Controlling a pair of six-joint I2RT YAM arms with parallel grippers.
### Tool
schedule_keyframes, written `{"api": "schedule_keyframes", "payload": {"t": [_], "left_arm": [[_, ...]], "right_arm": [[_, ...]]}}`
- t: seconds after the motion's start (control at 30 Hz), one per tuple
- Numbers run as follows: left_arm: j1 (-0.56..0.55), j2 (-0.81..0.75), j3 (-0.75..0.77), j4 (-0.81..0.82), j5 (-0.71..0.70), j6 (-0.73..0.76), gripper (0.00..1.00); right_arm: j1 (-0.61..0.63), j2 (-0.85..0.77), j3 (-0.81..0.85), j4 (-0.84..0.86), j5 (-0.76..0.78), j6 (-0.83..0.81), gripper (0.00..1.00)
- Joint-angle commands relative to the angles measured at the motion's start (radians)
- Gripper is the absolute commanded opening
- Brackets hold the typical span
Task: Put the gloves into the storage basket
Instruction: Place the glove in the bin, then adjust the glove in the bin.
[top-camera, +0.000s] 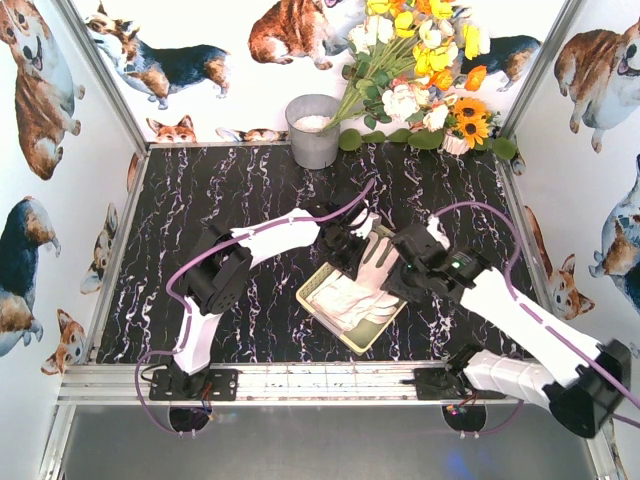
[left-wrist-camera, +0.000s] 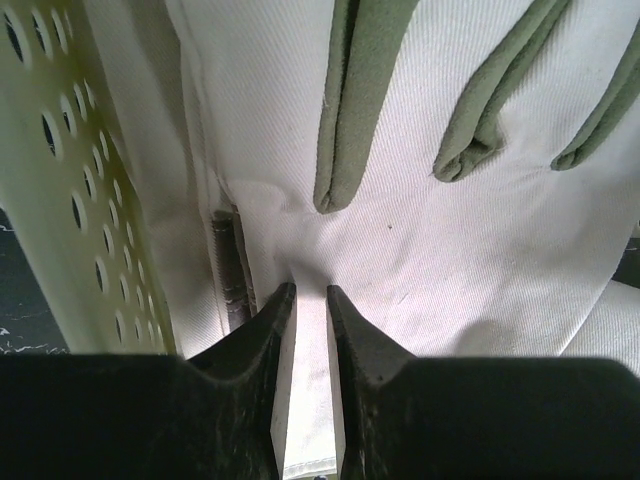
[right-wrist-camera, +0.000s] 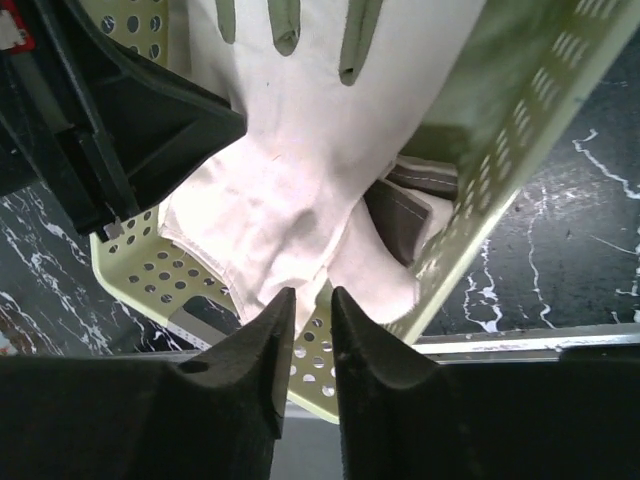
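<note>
Now, left gripper (left-wrist-camera: 310, 292) pinches the glove (left-wrist-camera: 450, 230), draped into the storage basket (left-wrist-camera: 60, 230); right gripper (right-wrist-camera: 312, 297) sits at its hem, hold unclear. Best lower it flat inside, then release.

The gloves (top-camera: 362, 298) lie in the storage basket (top-camera: 322, 322) on the table (top-camera: 220, 190); bucket (top-camera: 313, 135) well behind the basket; flowers (top-camera: 420, 60) behind-right.

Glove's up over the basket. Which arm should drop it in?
Left, likely. The left gripper pinches the cream-white fabric glove with grey-green finger strips, beside the wall of the pale yellow-green perforated plastic basket. The right gripper just meets the glove's edge; its hold is unclear.
</note>
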Motion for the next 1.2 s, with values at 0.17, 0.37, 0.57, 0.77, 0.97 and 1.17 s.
{"api": "schedule_keyframes", "payload": {"t": [0.17, 0.37, 0.57, 0.77, 0.97, 1.17], "left_arm": [[0.013, -0.046, -0.003, 0.004, -0.017, 0.008, 0.14], [0.014, -0.047, -0.001, 0.005, -0.015, 0.01, 0.14], [0.015, -0.051, 0.005, 0.0, -0.013, 0.01, 0.14], [0.021, -0.053, -0.002, -0.001, -0.008, 0.009, 0.15], [0.033, -0.109, 0.011, 0.008, -0.016, 0.003, 0.26], [0.043, -0.289, -0.021, 0.077, -0.086, -0.026, 0.46]], "right_arm": [[0.005, 0.168, 0.047, 0.067, 0.001, -0.039, 0.12], [-0.004, 0.276, 0.043, 0.081, -0.017, -0.052, 0.12], [-0.005, 0.374, 0.022, 0.11, -0.059, -0.05, 0.1], [-0.005, 0.333, -0.031, 0.132, -0.051, -0.024, 0.1], [-0.009, 0.242, 0.028, 0.064, -0.032, -0.043, 0.19], [-0.027, 0.134, 0.19, -0.026, 0.075, -0.185, 0.45]]}}
